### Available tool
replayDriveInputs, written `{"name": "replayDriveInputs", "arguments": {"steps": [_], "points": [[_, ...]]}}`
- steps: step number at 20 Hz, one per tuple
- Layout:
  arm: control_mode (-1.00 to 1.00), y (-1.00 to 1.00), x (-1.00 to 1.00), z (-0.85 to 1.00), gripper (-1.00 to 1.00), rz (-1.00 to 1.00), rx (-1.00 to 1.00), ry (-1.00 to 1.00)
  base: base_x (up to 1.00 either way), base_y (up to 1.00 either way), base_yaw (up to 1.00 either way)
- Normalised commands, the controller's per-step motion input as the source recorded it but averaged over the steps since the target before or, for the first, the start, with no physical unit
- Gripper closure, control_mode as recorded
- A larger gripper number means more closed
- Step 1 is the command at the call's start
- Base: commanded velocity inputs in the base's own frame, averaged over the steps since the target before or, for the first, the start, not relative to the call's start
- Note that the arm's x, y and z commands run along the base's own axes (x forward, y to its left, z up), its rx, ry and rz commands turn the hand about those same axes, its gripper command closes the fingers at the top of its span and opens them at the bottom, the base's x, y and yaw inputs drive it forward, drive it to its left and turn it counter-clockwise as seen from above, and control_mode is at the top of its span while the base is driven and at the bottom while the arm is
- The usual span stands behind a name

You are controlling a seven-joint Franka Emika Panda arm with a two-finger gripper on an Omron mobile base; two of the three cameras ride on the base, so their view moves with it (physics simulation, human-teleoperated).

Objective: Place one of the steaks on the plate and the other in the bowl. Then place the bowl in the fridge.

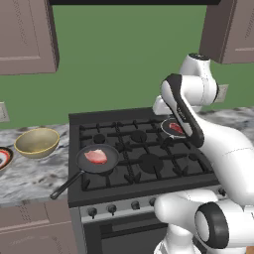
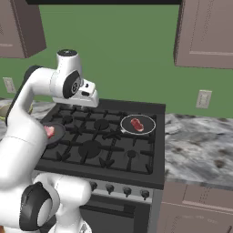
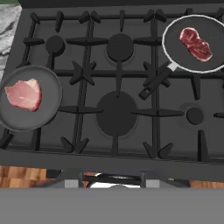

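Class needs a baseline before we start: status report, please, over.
Gripper above the stove, holding nothing. Pale steak and red steak each in a pan. Bowl empty on counter. Path clear.

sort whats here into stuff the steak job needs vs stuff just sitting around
Needed:
- pale pink steak
- red steak
- bowl
- plate

Just sitting around:
- front-left black pan
- back-right black pan
- stove
- counter
- wall cabinets
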Motion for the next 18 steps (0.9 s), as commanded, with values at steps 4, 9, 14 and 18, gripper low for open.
{"name": "replayDriveInputs", "arguments": {"steps": [4,9,14,18], "points": [[-1.0,-0.01,0.25,0.0,-1.0,0.0,0.0,0.0,0.0,0.0,0.0],[-1.0,-0.46,0.64,-0.25,-1.0,0.0,-0.03,0.0,0.0,0.0,0.0],[-1.0,-0.83,0.83,-0.57,-1.0,0.0,-0.1,0.05,0.0,0.0,0.0],[-1.0,-0.72,0.78,-0.43,-1.0,0.0,-0.13,0.16,0.0,0.0,0.0]]}}
